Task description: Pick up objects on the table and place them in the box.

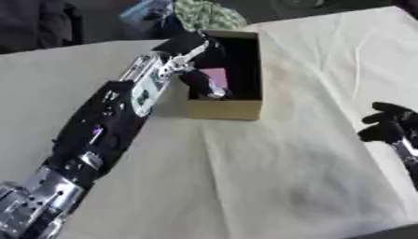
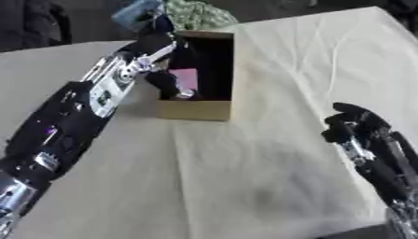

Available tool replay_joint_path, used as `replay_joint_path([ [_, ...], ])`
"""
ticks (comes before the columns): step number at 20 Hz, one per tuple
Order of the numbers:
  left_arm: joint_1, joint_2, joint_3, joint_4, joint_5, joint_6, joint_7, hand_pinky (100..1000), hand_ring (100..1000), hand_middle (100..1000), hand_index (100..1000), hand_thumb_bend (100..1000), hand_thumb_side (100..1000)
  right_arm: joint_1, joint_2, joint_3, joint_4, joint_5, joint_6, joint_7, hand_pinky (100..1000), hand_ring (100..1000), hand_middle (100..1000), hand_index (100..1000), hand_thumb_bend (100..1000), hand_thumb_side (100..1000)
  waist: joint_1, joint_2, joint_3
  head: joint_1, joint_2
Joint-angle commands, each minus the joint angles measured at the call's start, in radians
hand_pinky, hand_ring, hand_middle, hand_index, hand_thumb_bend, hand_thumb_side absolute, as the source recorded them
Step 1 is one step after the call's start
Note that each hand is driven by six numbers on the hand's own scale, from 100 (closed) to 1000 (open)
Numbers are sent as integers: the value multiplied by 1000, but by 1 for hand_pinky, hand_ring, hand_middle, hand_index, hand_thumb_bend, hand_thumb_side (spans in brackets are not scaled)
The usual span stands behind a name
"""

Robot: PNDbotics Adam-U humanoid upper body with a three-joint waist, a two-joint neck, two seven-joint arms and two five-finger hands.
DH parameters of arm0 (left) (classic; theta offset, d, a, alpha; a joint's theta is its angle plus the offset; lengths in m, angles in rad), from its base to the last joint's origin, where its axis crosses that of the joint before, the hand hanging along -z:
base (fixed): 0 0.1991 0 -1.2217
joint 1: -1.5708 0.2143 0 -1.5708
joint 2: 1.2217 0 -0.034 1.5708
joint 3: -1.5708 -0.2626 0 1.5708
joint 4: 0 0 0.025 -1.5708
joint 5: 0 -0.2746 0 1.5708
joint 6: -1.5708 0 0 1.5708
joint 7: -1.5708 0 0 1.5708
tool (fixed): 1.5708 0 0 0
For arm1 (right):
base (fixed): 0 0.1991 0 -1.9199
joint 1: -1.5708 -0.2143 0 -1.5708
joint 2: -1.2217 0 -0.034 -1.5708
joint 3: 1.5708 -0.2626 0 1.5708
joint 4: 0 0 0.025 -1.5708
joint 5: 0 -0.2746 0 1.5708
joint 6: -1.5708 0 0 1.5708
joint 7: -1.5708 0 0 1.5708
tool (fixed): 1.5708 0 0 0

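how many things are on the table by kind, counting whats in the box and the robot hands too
cardboard box: 1
pink object inside the box: 1
robot hands: 2, left hand reaching into the box, right hand at the right edge
total: 4

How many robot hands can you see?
2. The left hand reaches down into the box, next to a pink thing. The right hand rests over the table's right side, holding nothing.

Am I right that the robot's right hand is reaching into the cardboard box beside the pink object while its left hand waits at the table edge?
Not quite: the hands are swapped. The left eye view shows the left hand in the cardboard box beside the pink object; the right hand waits at the table edge.
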Motion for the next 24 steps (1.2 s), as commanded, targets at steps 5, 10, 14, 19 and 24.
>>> replay_joint_path([
  [5, 16, 138, 77, -191, 109, -24, 79, 744, 641, 607, 767, 807, 523, 13, -15, -22, -8, -4, -3, -13, 638, 610, 639, 834, 456, 671, -15, -44, 57, -33, 13],
  [10, 135, 271, 132, -325, 191, -52, 154, 747, 640, 607, 760, 760, 517, 21, -17, -36, -9, -2, -3, -29, 638, 610, 639, 833, 455, 670, -18, -48, 111, -59, 15],
  [14, 242, 321, 179, -433, 258, -30, 219, 752, 643, 609, 757, 729, 528, 17, -18, -44, -12, -2, -4, -38, 639, 610, 640, 833, 450, 672, -22, -42, 149, -67, 9],
  [19, 376, 300, 219, -566, 340, 48, 268, 754, 645, 613, 755, 710, 536, 13, -18, -50, -15, -1, -4, -48, 639, 612, 642, 834, 448, 672, -30, -31, 181, -66, 11],
  [24, 500, 233, 260, -686, 416, 120, 297, 757, 645, 615, 754, 693, 552, 8, -18, -49, -18, -2, -2, -57, 639, 614, 643, 837, 445, 670, -37, -24, 205, -51, 25],
])
